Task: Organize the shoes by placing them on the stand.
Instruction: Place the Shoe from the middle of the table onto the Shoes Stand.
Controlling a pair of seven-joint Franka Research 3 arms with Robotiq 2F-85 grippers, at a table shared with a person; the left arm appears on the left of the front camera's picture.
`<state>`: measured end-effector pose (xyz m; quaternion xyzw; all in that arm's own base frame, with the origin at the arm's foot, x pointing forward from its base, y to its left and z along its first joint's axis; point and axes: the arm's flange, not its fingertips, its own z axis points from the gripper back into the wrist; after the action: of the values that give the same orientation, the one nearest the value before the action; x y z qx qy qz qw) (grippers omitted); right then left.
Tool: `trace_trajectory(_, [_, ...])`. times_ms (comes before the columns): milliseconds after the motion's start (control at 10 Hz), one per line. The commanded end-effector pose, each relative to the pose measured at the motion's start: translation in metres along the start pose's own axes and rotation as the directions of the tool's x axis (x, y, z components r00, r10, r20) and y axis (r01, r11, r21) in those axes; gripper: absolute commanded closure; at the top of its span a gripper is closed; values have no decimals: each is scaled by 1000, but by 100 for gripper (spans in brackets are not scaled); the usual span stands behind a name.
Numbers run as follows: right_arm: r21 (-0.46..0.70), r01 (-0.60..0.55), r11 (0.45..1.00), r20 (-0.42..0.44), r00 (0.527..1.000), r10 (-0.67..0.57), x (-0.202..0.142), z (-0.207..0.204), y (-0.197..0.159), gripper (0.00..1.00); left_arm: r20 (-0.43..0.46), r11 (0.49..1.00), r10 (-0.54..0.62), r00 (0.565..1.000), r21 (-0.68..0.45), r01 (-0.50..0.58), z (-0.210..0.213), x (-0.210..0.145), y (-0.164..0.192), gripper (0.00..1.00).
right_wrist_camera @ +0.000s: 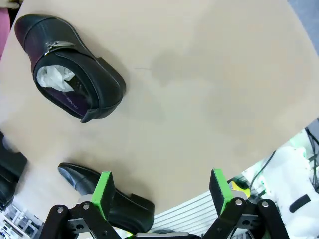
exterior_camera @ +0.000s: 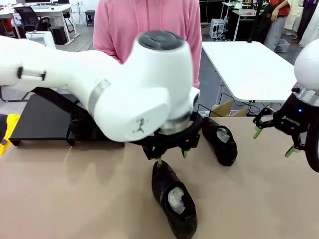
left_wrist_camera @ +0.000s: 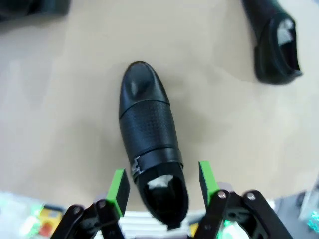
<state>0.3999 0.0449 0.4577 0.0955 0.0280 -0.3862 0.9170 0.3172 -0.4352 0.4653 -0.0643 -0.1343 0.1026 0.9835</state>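
Tan and bare, the worktop runs across to a person in a pink hooded top at the far side, with white tables in the room behind. At the far left of the worktop sits the stand, a low, flat, matte-black platform on short legs; its right end is hidden behind the left arm. Two shoes lie off the stand. The near shoe rests at the worktop's front middle: glossy black leather, a smooth rounded toe, a finely perforated panel over the instep, a strap with a small metal buckle, and crumpled white paper in its opening. In the left wrist view this near shoe points its toe away from the camera. The left hand hovers right over its heel end, jaws parted, the green pads standing on either side of the opening with a gap on each side, gripping nothing. The far shoe lies to the right and farther back, apart from the first, also black and shiny with white stuffing; the right wrist view shows its purple lining and low heel. The right hand hangs above the worktop's right edge, spread wide and empty.
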Motion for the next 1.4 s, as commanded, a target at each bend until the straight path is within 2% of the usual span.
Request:
trace_trajectory(0, [7, -15, 1000, 8, 1000, 15, -1, 4, -1, 0, 77, 969, 203, 976, 128, -212, -10, -18, -32, 26])
trace_trajectory(200, [7, -15, 1000, 8, 1000, 15, -1, 4, -1, 0, 47, 952, 267, 963, 143, -271, -27, -26, -41, 26])
trace_trajectory(400, [7, -15, 1000, 8, 1000, 15, -1, 4, -1, 0, -131, 939, 327, 936, 160, -305, -41, -32, -49, 26])
trace_trajectory(500, [7, -15, 1000, 8, 1000, 15, -1, 4, -1, 0, -161, 937, 341, 926, 138, -321, -44, -33, -51, 26])
trace_trajectory(600, [7, -15, 1000, 8, 1000, 15, -1, 4, -1, 0, -172, 940, 337, 926, 117, -320, -48, -34, -52, 26])
trace_trajectory(800, [7, -15, 1000, 8, 1000, 15, -1, 4, -1, 0, -184, 934, 350, 918, 148, -327, -61, -38, -47, 26])
trace_trajectory(1100, [7, -15, 1000, 8, 1000, 15, -1, 4, -1, 0, -155, 931, 338, 928, 200, -305, -83, -44, -40, 26])
trace_trajectory(1300, [7, -15, 1000, 8, 1000, 15, -1, 4, -1, 0, -193, 950, 288, 938, 181, -254, -98, -48, -37, 26])
